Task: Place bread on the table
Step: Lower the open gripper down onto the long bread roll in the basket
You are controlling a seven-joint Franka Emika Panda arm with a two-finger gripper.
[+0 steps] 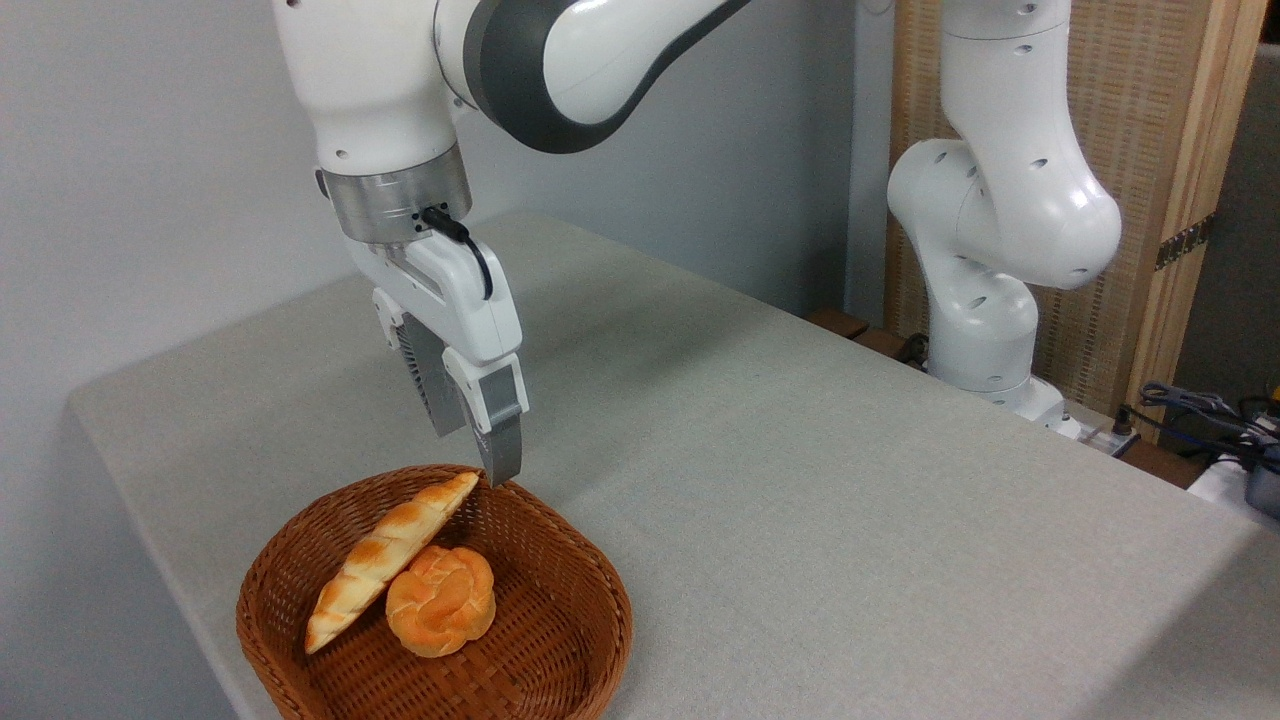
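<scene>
The bread (385, 558), a long braided golden-tan loaf, lies slantwise in the brown wicker basket (560, 640) at the front left of the table (800, 480). Its upper end rests near the basket's far rim. My gripper (470, 440) hangs just above that far rim and the loaf's upper tip, fingers pointing down. The fingers stand wide apart with nothing between them. The near fingertip (500, 455) almost reaches the rim.
A round orange knotted bun (441, 600) sits in the basket against the loaf's right side. The arm's white base (985, 340) stands at the table's far right edge. Cables and gear (1210, 420) lie beyond it. Grey-beige cloth stretches to the right of the basket.
</scene>
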